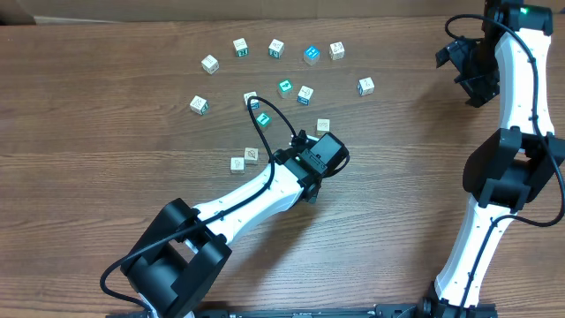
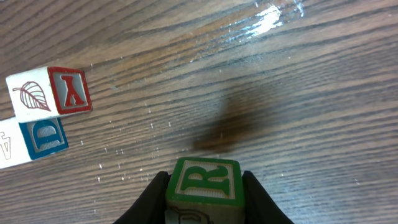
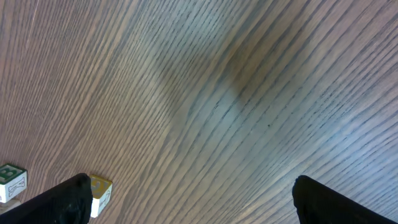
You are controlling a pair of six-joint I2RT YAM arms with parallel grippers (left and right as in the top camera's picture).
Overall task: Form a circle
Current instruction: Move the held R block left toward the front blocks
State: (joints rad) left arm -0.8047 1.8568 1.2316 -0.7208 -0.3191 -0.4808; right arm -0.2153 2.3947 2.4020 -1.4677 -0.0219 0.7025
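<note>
My left gripper (image 2: 205, 199) is shut on a wooden cube with a green letter R (image 2: 204, 182), held a little above the table with its shadow below. In the overhead view this gripper (image 1: 300, 141) hangs inside a loose scatter of small cubes, and the held cube is hidden. Two pale cubes, a red Y (image 2: 53, 93) and a blue D (image 2: 34, 140), touch each other to its left (image 1: 244, 160). No circle shows in these views. My right gripper (image 3: 186, 186) is open over bare wood at the far right (image 1: 461, 64).
Several printed cubes, some teal-faced (image 1: 311, 55), lie in a wide arc across the back of the table (image 1: 276, 49). One pale cube (image 1: 323, 126) sits just beyond the left wrist. A green-faced cube (image 3: 11, 180) and a yellow-faced one (image 3: 99, 193) sit by the right gripper's left finger.
</note>
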